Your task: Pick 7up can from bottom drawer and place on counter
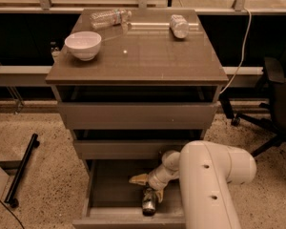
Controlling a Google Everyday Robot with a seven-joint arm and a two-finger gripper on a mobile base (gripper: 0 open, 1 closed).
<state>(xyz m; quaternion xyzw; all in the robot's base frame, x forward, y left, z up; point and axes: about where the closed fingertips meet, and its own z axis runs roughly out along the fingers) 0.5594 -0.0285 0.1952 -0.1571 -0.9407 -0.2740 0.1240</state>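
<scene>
The bottom drawer (pixel 109 194) is pulled open at the foot of the cabinet. The 7up can (pixel 148 203), dark with a silvery end, sits on the drawer floor near its front edge. My gripper (pixel 148 188) reaches down into the drawer from the right and is open. One pale finger (pixel 137 179) points left and the other lies beside the can's top. The gripper is just above and against the can, which rests on the floor. The counter (pixel 148 56) is the cabinet's glossy top.
On the counter are a white bowl (pixel 83 45) at the left and two clear plastic bottles (pixel 109 17) (pixel 179 26) at the back. Two drawers above are partly open. My bulky white arm (pixel 214 185) fills the lower right. An office chair (pixel 276 99) stands at the right.
</scene>
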